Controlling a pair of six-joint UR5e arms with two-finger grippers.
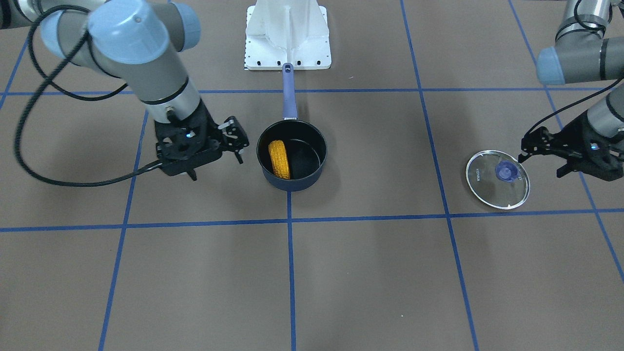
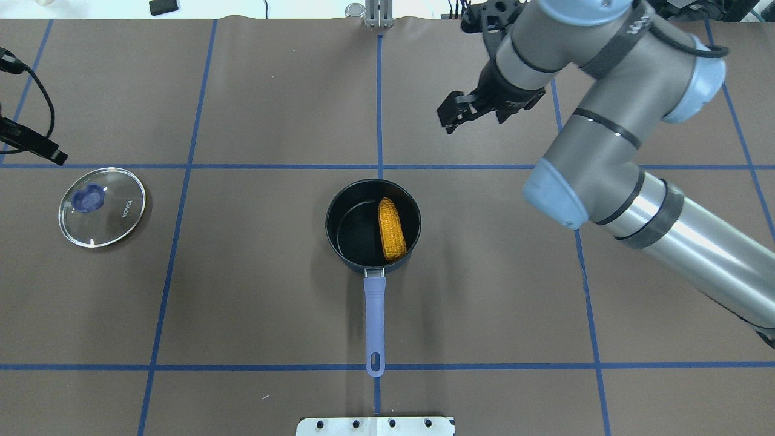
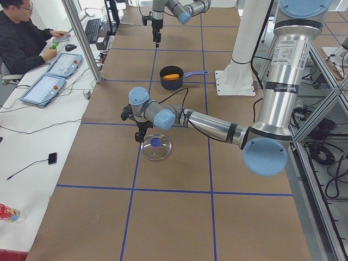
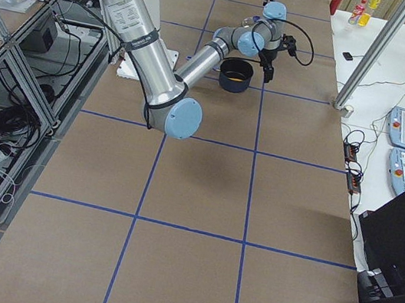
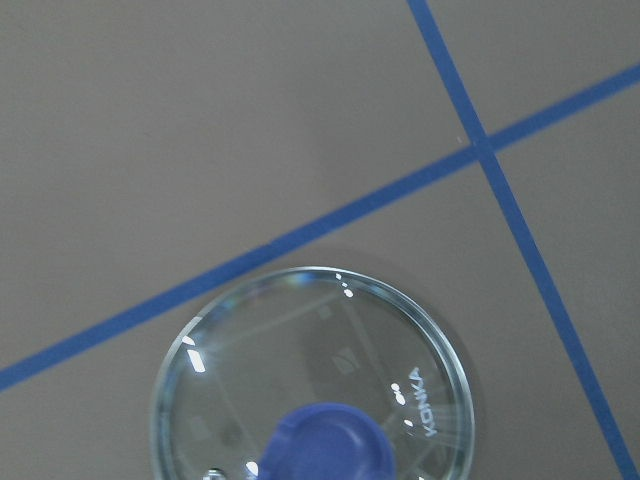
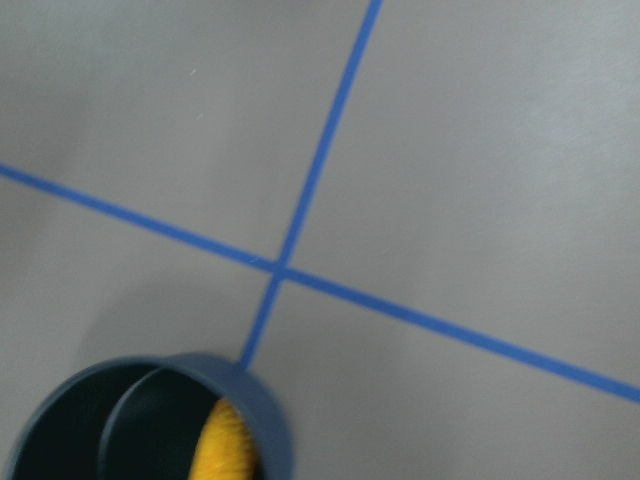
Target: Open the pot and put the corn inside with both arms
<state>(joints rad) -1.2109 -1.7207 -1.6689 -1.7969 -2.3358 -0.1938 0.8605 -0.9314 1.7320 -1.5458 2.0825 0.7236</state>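
**Filling looked finished**

Front-facing view: the pot [image 1: 292, 185] stood uncovered mid-desk [image 1: 370, 273], and the corn [image 1: 279, 159] lay inside against its wall. The lid [image 1: 497, 179] lay flat, well apart from the pot. Just beside it was the left end effector [image 1: 541, 163], spread wide and empty. The right end effector [image 1: 217, 168] hung beside the pot, likewise wide and holding nothing.

Overhead view: the handle [image 2: 375, 315] pointed toward the robot.

Side views: too small to add anything.

Left wrist view: the lid's blue knob [image 5: 330, 445] sat below, and no fingers showed.

Right wrist view: only the pot's rim and the corn appeared.

Opening and loading both seemed complete. The next move probably called only for raising each end effector clear without nudging the pot or lid.
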